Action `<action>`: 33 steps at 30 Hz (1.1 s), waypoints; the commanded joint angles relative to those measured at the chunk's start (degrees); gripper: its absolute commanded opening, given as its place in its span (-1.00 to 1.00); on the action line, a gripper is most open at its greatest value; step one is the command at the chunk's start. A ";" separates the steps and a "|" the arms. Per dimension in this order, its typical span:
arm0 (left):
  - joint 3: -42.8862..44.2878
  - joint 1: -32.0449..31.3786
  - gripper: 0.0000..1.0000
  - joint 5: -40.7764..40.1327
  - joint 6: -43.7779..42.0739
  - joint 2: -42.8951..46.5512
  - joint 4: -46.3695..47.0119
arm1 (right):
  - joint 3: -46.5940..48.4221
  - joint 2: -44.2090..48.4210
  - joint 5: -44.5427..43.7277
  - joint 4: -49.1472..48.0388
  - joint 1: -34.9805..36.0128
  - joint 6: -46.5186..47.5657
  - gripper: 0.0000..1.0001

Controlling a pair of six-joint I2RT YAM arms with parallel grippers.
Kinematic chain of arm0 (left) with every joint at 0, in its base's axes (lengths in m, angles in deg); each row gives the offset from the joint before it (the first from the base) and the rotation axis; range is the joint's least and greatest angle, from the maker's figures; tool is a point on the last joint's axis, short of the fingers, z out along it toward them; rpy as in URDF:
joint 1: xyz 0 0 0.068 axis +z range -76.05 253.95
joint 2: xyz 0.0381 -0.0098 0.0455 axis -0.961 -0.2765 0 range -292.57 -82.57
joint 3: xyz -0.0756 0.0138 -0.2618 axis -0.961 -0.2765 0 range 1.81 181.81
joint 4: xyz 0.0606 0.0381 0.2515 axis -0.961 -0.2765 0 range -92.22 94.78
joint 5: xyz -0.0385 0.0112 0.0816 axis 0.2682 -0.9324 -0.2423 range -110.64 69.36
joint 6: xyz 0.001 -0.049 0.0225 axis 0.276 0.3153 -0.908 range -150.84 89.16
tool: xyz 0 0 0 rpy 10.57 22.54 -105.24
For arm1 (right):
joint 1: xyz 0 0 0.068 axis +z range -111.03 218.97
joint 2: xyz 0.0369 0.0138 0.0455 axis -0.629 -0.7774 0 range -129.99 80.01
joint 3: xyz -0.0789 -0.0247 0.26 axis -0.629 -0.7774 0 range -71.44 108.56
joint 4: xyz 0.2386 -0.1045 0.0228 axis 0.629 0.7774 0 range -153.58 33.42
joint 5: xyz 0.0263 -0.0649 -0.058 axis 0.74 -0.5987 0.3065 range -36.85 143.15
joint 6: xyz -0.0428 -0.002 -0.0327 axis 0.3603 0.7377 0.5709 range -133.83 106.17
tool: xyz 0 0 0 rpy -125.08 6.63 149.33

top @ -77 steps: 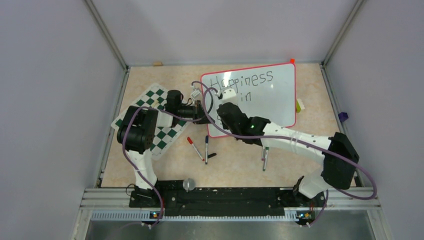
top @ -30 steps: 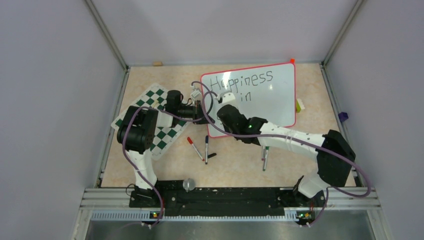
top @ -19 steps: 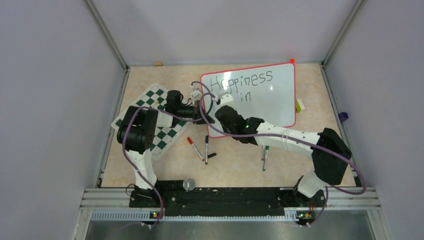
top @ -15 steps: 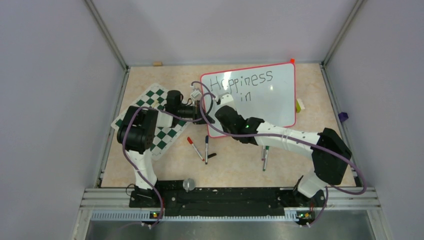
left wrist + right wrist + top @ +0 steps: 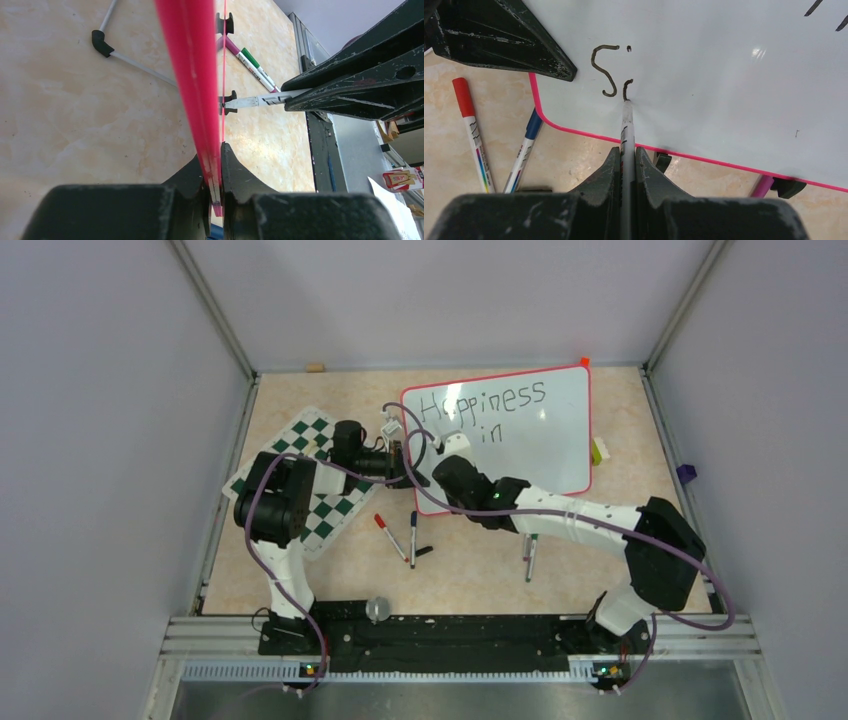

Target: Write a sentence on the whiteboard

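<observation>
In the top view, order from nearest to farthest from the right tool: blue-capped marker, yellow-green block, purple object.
1. Blue-capped marker, just left of the right tool.
2. Yellow-green block, by the whiteboard right edge.
3. Purple object, at the table's right edge.

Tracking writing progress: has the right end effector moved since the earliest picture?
Yes. The right end effector slipped slightly toward the whiteboard's near edge, away from "Happiness".

A robotics lab test cell: plain grey walls [image 5: 100, 440] and aluminium posts [image 5: 212, 305] enclose a marbled tabletop [image 5: 470, 580], with a black mounting rail [image 5: 450, 635] along the bottom edge.
</observation>
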 commanded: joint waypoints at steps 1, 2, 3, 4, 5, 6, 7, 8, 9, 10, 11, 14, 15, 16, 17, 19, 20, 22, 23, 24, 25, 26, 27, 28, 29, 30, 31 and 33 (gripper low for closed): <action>-1.76 -1.03 -1.00 1.45 -2.57 -1.26 -1.41 | 4.03 3.46 -0.95 -0.25 -0.46 1.23 -1.00; -1.81 -1.03 -1.00 1.51 -2.57 -1.25 -1.42 | 4.43 3.56 -1.06 -0.24 -0.46 1.51 -1.00; -1.81 -1.03 -1.00 1.50 -2.57 -1.17 -1.44 | 4.69 3.64 -1.24 -0.24 -0.44 1.69 -1.00; -1.82 -1.03 -1.00 1.47 -2.57 -1.18 -1.42 | 5.05 3.68 -1.45 -0.26 -0.46 1.84 -1.00; -1.78 -1.03 -1.00 1.49 -2.53 -1.13 -1.42 | 5.27 3.67 -1.74 -0.29 -0.42 1.93 -1.00; -1.81 -1.03 -1.00 1.51 -2.57 -1.15 -1.43 | 5.51 3.68 -2.08 -0.25 -0.46 2.20 -1.00; -1.82 -1.03 -1.00 1.52 -2.57 -1.10 -1.42 | 5.64 3.62 -2.46 -0.24 -0.46 2.35 -1.00; -1.82 -1.03 -1.00 1.52 -2.57 -1.10 -1.39 | 5.70 3.58 -2.78 -0.24 -0.58 2.46 -1.00; -1.78 -0.98 -1.00 1.52 -2.57 -1.11 -1.36 | 5.84 3.51 -2.80 -0.24 -0.58 2.60 -1.00; -1.81 -1.02 -1.00 1.49 -2.57 -1.06 -1.36 | 5.98 3.30 -2.88 -0.26 -0.72 2.69 -1.00; -1.77 -1.03 -1.00 1.51 -2.57 -1.09 -1.39 | 6.04 3.17 -3.02 -0.29 -0.88 2.74 -1.00; -1.81 -1.03 -1.00 1.47 -2.56 -1.00 -1.44 | 6.33 1.94 -3.52 -0.35 -1.28 2.82 -1.00; -1.85 -1.03 -1.00 1.50 -2.57 -1.02 -1.39 | 6.44 1.55 -3.80 -0.33 -1.33 2.82 -1.00; -1.85 -0.98 -1.00 1.47 -2.57 -1.09 -1.37 | 6.40 1.14 -4.11 -0.38 -1.41 2.83 -1.00; -1.83 -1.02 -1.00 1.50 -2.57 -1.04 -1.40 | 6.50 0.72 -4.19 -0.41 -1.48 2.79 -1.00; -1.84 -1.03 -1.00 1.47 -2.57 -1.07 -1.39 | 6.61 -0.11 -4.49 -0.44 -1.51 2.79 -1.00; -1.78 -1.03 -1.00 1.51 -2.57 -1.07 -1.38 | 6.57 -0.46 -4.55 -0.42 -1.47 2.78 -1.00; -1.81 -1.03 -1.00 1.48 -2.53 -1.05 -1.37 | 6.29 -0.71 -4.50 -0.42 -1.47 2.70 -1.00; -1.76 -1.03 -1.00 1.51 -2.57 -1.08 -1.42 | 6.12 -0.70 -4.47 -0.34 -1.50 2.68 -1.00; -1.82 -1.03 -1.00 1.47 -2.57 -1.10 -1.43 | 5.87 -0.65 -4.35 -0.25 -1.45 2.52 -1.00; -1.82 -0.98 -1.00 1.51 -2.55 -1.11 -1.39 | 5.54 -0.47 -4.29 -0.18 -1.48 2.40 -1.00; -1.80 -1.02 -1.00 1.45 -2.56 -1.14 -1.37 | 5.12 -0.22 -4.18 -0.09 -1.45 2.19 -1.00; -1.82 -1.03 -1.00 1.50 -2.57 -1.14 -1.38 | 4.62 0.06 -3.96 -0.07 -1.49 1.97 -1.00; -1.76 -1.03 -1.00 1.51 -2.57 -1.17 -1.42 | 4.24 0.41 -3.79 0.05 -1.45 1.82 -1.00; -1.81 -1.03 -1.00 1.51 -2.57 -1.16 -1.39 | 3.72 0.69 -3.44 0.13 -1.46 1.55 -1.00; -1.79 -1.03 -1.00 1.51 -2.55 -1.18 -1.42 | 3.21 1.01 -3.11 0.31 -1.50 1.34 -1.00; -1.82 -0.98 -1.00 1.49 -2.57 -1.20 -1.42 | 2.58 1.33 -2.74 0.37 -1.46 1.12 -1.00; -1.81 -1.03 -1.00 1.50 -2.57 -1.25 -1.37 | 1.50 1.85 -1.98 0.37 -1.48 0.78 -1.00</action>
